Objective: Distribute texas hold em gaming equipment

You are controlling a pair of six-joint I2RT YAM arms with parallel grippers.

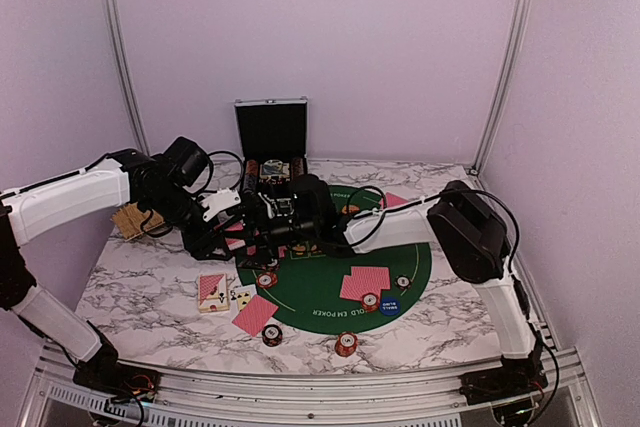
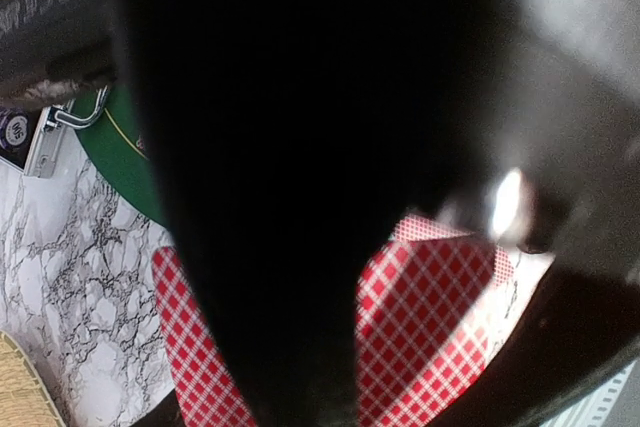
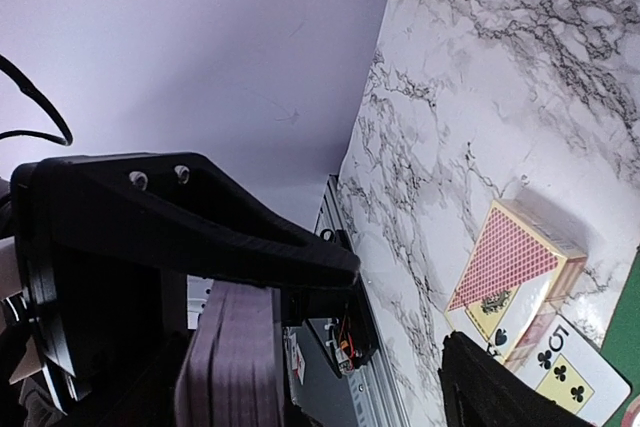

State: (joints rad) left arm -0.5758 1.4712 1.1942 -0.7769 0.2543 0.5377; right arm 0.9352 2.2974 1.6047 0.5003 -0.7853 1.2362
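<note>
While the left gripper (image 1: 233,217), jaws partly open, appears to pinch a thick stack of red-backed playing cards (image 3: 235,357) above the white marble-patterned table (image 1: 140,287), the right gripper (image 3: 400,309) meets it nose to nose over the far-left part of the round green felt poker mat (image 1: 330,292). The right jaws stand apart. From the right wrist, the stack is seen edge-on. It sits just under the upper black finger (image 3: 200,217), well back from the tip, with the card faces running across the finger's length. The lower finger (image 3: 490,387) is well apart from the stack. The left wrist camera is mostly blocked by a dark shape close to the lens, with red checked card backs (image 2: 430,317) close below, so the exact grip cannot be confirmed. The right arm is the free one and the nearer taker. The coming move is probably a close on the stack's top card, drawn out along the fingers' line.
</note>
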